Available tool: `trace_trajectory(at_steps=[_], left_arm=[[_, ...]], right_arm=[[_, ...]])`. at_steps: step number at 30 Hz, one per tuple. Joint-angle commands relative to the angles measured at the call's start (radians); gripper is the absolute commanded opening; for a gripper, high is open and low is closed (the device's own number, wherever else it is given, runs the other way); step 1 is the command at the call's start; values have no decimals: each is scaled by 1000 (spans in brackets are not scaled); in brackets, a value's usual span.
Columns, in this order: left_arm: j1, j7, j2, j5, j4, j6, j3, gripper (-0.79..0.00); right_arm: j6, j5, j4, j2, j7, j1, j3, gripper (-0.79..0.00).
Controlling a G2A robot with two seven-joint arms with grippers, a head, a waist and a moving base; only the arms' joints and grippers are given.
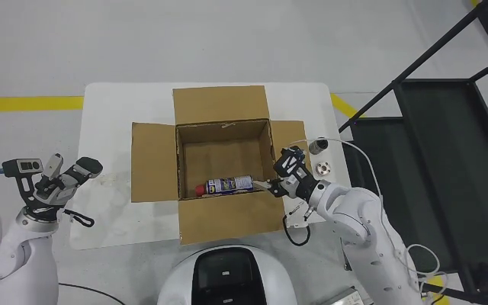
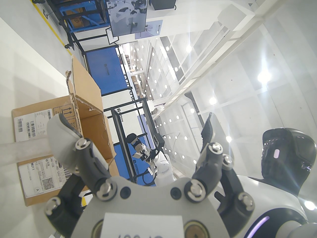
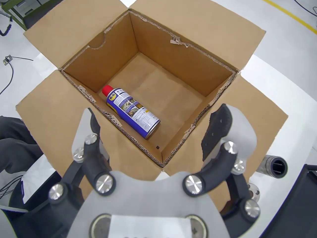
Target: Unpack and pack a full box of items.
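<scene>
An open cardboard box (image 1: 155, 162) stands mid-table with its four flaps folded out. A blue spray can with a red cap (image 1: 225, 185) lies on its side on the box floor, against the near wall, also plain in the right wrist view (image 3: 131, 111). My right gripper (image 1: 284, 177) hovers open above the box's near right corner (image 3: 162, 163), fingers spread with nothing between them. My left gripper (image 1: 65, 172) is off the table's left edge, tilted upward, open and empty; its fingers (image 2: 62, 134) frame my right arm and the racks farther off.
Small metal parts lie on the white table (image 1: 114, 107) right of the box: a silver cylinder (image 3: 275, 165) and a round flange (image 1: 323, 167). A black metal frame (image 1: 427, 130) stands close beyond the table's right edge. A cable loops near the left edge.
</scene>
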Motion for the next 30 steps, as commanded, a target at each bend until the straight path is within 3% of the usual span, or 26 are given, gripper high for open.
trace_trajectory(at_steps=[1,9,12,21,27,30], left_arm=[[0,0,0,0,0,0,0,0],[0,0,0,0,0,0,0,0],[0,0,0,0,0,0,0,0],[0,0,0,0,0,0,0,0],[0,0,0,0,0,0,0,0],[0,0,0,0,0,0,0,0]], right_arm=[[0,0,0,0,0,0,0,0],[1,-20,6,2,-5,8,-6,0],[-50,-39,17,6,27,57,-35,0],[-307,-48,150,4,188,382,-236,0],[-369,22,340,-14,336,595,-389,0],[-352,69,446,-25,390,685,-461,0]])
